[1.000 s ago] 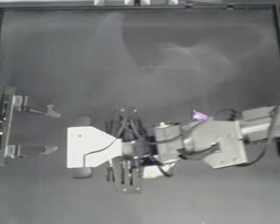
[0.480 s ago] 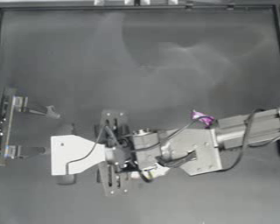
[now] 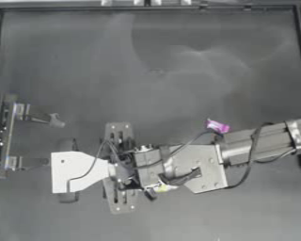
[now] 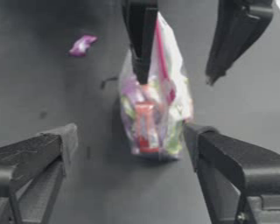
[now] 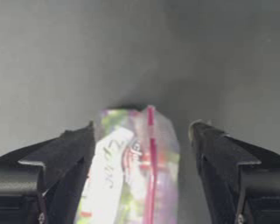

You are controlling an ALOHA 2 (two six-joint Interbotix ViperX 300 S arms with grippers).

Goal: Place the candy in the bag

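Since your right pincer [image 5: 142, 127] has its jaws parted wider than the bag [image 5: 136, 170], nothing's clamped. The bag stands between them. Can't tell if it's snagged on a jaw, just leaning, or touching neither, but its bottom edge is on the table [image 3: 153, 56]. The left pincer [image 4: 129, 133] faces it head-on, jaws spread wide and short of the bag, not touching. The candy [image 3: 217, 126] lies behind your right pincer, beside its forearm, well apart from both sets of jaws.

Risks:
- Swing the right arm & the bag could tip flat.
- Close the left pincer on the bag's body & you squash the sweets w/o opening the mouth.
- Reach back for the candy & the forearm may sweep it away.
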